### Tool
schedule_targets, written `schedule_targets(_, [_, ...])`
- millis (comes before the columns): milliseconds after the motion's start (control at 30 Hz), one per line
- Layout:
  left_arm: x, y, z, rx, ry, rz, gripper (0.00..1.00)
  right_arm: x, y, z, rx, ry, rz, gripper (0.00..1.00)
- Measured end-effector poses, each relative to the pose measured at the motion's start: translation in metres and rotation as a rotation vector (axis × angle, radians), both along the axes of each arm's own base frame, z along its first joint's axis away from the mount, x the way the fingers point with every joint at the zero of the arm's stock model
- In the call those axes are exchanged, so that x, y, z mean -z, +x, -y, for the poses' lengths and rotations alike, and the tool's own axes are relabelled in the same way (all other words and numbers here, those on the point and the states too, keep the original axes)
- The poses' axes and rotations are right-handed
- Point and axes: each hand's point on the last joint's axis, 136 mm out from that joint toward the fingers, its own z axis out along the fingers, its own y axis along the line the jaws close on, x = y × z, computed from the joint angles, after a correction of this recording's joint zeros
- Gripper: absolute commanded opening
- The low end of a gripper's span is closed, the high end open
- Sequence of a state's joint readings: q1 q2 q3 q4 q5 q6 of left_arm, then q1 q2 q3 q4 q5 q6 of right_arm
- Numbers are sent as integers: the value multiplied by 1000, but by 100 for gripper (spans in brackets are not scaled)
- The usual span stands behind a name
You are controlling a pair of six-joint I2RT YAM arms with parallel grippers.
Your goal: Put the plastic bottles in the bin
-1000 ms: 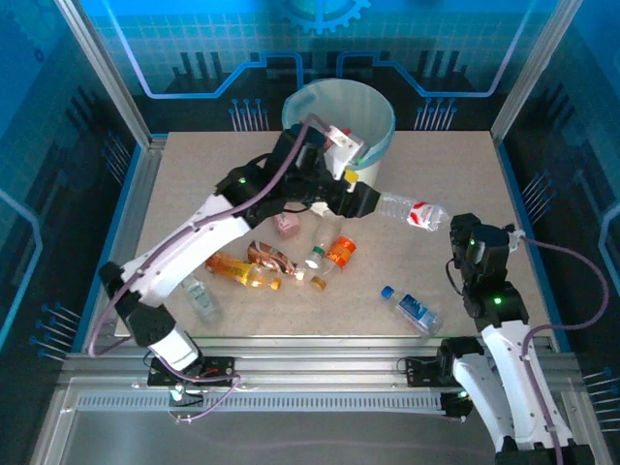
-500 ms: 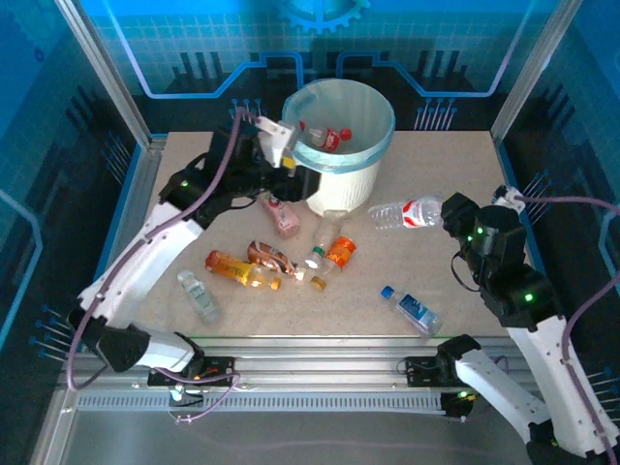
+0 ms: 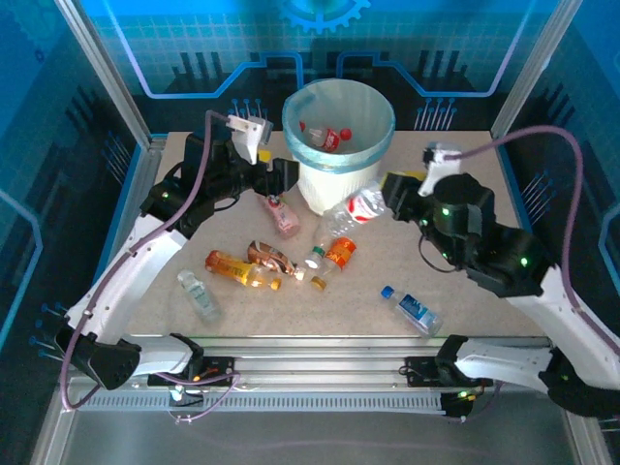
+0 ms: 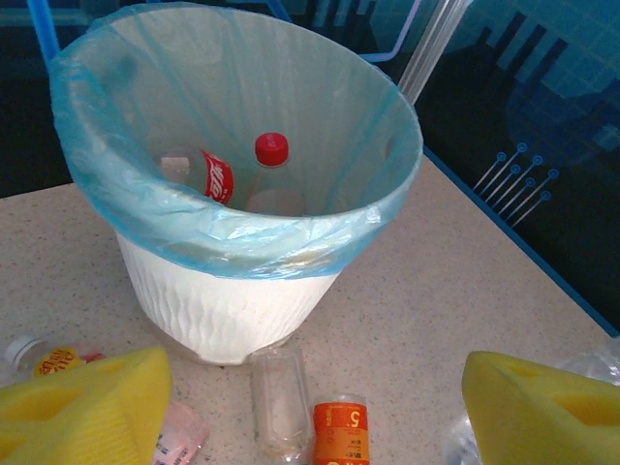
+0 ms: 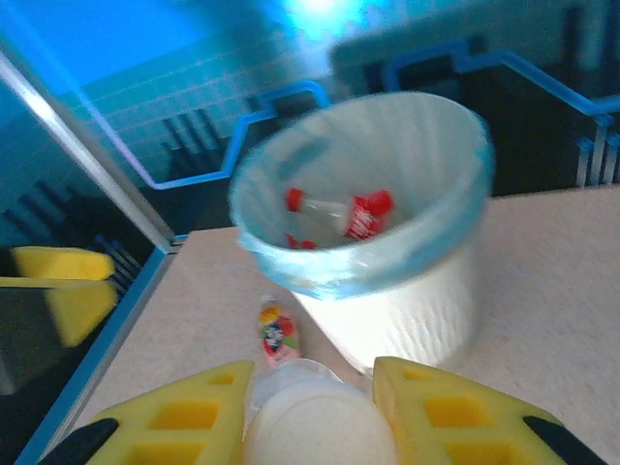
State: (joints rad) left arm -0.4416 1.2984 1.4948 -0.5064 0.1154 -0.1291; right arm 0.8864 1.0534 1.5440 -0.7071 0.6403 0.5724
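One clear bottle between right fingers

I read: "5" | on: orange-labelled bottle | where: lying at the foot of the bin | other labels: too blurred to read

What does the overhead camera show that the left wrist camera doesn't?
Overhead adds the right gripper closed on a clear plastic bottle with a red label near the round white bin with a light blue liner, plus a blue-capped clear bottle and an orange bottle lying flat. The left wrist camera adds the open left gripper's yellow foam pads close up and the digit 5 on an orange label. Both share the bin and the red-capped bottle inside it.
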Motion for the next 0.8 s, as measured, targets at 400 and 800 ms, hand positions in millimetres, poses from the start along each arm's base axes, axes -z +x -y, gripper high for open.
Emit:
schedule_targets(400, [-19,7,-14,-83,19,56,82,-125,28,-59,-57,-110,288,0])
schedule_targets(800, [-41,18,-20,-111,21,110,83,-131,130,-112,30,-362,393,0])
